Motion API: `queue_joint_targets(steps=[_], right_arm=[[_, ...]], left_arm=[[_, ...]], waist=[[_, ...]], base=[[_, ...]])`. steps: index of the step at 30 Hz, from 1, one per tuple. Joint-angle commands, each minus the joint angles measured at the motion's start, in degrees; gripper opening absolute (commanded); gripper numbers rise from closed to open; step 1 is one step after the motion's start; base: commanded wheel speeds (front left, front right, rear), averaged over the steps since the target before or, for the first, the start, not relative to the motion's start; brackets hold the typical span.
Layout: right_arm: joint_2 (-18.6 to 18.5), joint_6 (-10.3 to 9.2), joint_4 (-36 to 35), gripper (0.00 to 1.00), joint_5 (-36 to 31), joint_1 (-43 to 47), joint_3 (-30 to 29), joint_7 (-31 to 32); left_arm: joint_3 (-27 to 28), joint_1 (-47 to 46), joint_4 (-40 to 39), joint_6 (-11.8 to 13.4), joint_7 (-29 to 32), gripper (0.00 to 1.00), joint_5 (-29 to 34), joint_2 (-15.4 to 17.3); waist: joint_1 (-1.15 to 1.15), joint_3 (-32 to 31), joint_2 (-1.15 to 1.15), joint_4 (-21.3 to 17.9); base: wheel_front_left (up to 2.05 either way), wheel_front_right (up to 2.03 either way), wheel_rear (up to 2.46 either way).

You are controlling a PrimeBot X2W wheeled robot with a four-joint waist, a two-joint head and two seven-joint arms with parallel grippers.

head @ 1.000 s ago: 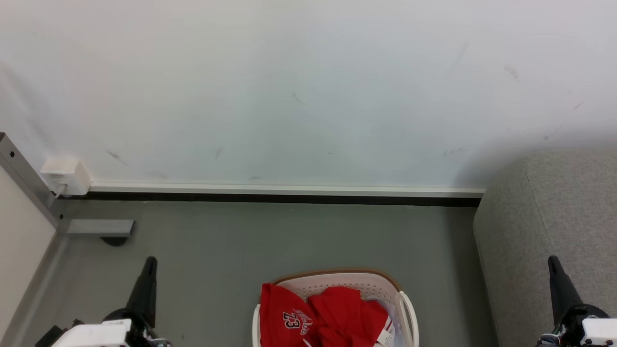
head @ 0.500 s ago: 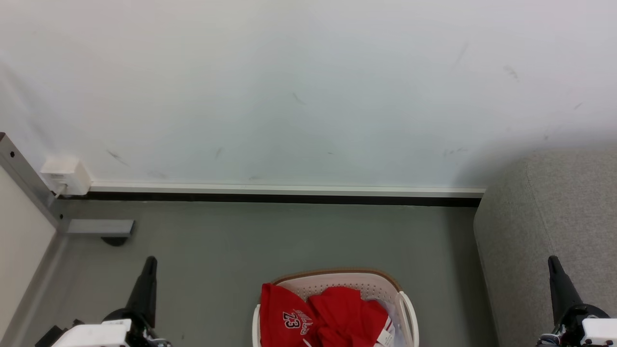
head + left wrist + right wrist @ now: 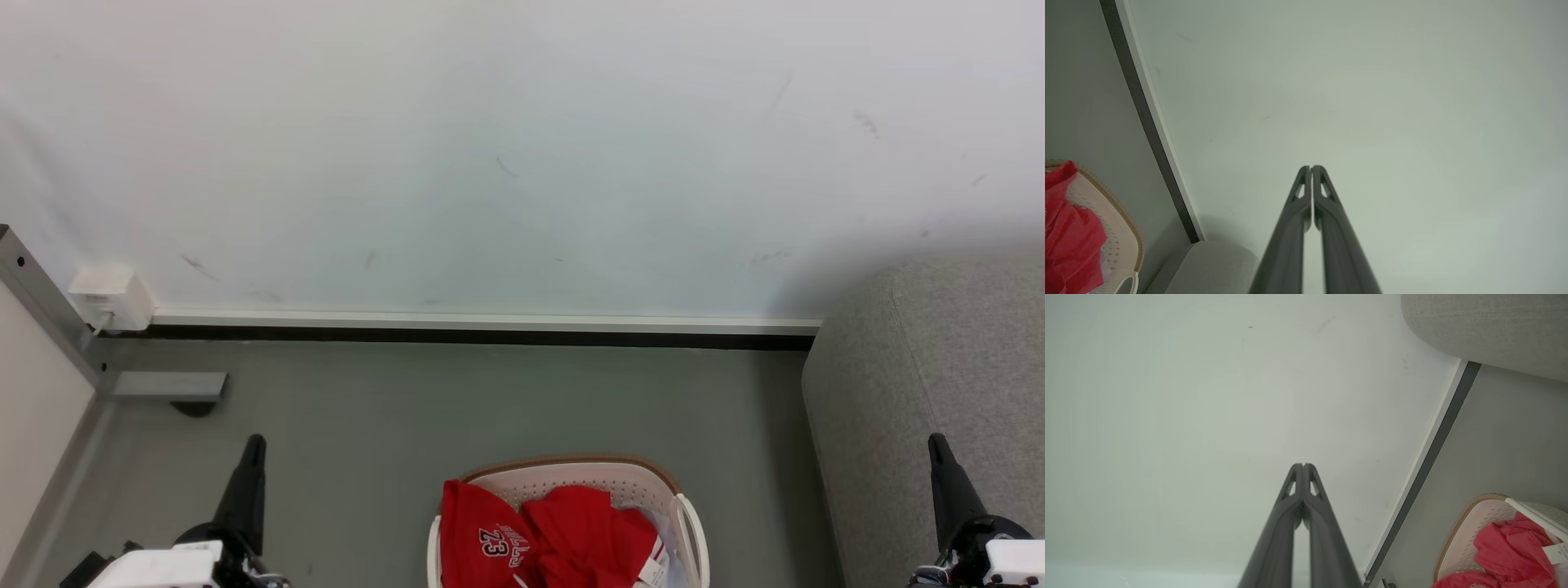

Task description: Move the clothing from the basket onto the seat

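White wall [image 3: 522, 147] rises behind grey floor [image 3: 490, 400], and a dark skirting strip [image 3: 490, 335] runs where they meet. The grey seat [image 3: 939, 367] stands at the floor's right edge, against the wall. The basket [image 3: 571, 472] sits on the floor well short of the wall edge, near the seat but apart from it. Red clothing [image 3: 563, 531] lies bunched inside the basket, one fold over its left rim, "23" showing. The left gripper [image 3: 255, 443] and right gripper [image 3: 935, 441] hang either side of the basket, each with fingers pressed together on nothing.
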Motion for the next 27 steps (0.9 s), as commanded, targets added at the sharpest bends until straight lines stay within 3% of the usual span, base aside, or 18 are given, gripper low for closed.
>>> queue_joint_targets(steps=[1, 27], right_arm=[[0.0, -0.16, 0.2, 0.0, -0.3, -0.7, -0.1, 0.1], [0.0, -0.16, 0.2, 0.0, -0.3, -0.7, -0.1, 0.1]], left_arm=[[0.1, -0.4, -0.1, -0.3, 0.2, 0.0, -0.8, 0.4], [0.1, -0.4, -0.1, -0.3, 0.2, 0.0, -0.8, 0.4]], waist=[[0.0, 0.0, 0.0, 0.0], [0.0, 0.0, 0.0, 0.0]], base=[[0.0, 0.0, 0.0], [0.0, 0.0, 0.0]])
